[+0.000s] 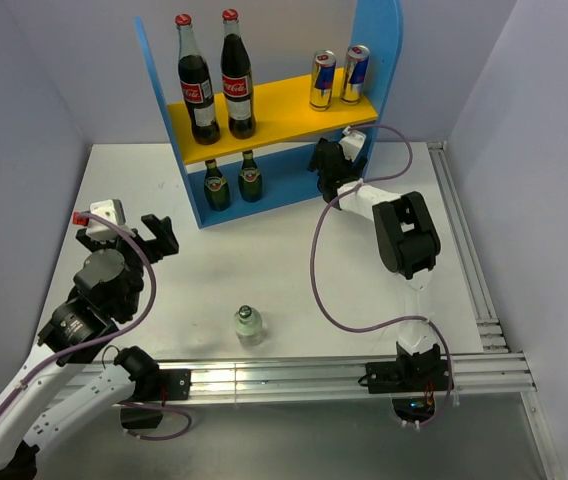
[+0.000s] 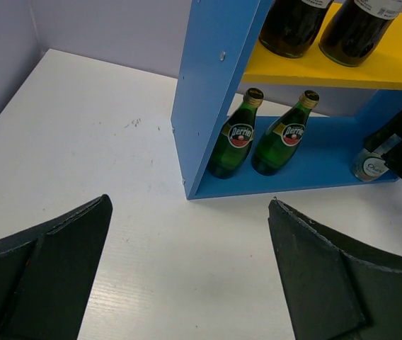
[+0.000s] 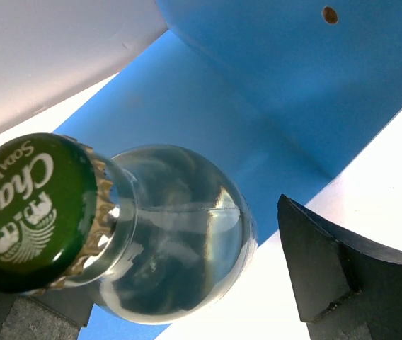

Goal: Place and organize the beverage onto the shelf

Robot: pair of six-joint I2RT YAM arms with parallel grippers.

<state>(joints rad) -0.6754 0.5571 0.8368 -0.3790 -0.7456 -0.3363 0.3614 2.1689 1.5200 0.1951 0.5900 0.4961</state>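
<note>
The right gripper point(image 1: 329, 168) has its jaws apart around the clear bottle point(image 3: 180, 227) on the shelf point(image 1: 379, 60) base; if it draws back crooked, one jaw may tip the bottle; the left gripper point(image 1: 129, 238), jaws apart, holds nothing

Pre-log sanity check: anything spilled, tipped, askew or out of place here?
Nothing spilled or tipped. Two oddities: one small clear bottle stands alone on the table, not shelved, and the shelf sits rotated against the table's edges. A second clear bottle is on the shelf's blue base, between the open fingers of the right hand.
</note>
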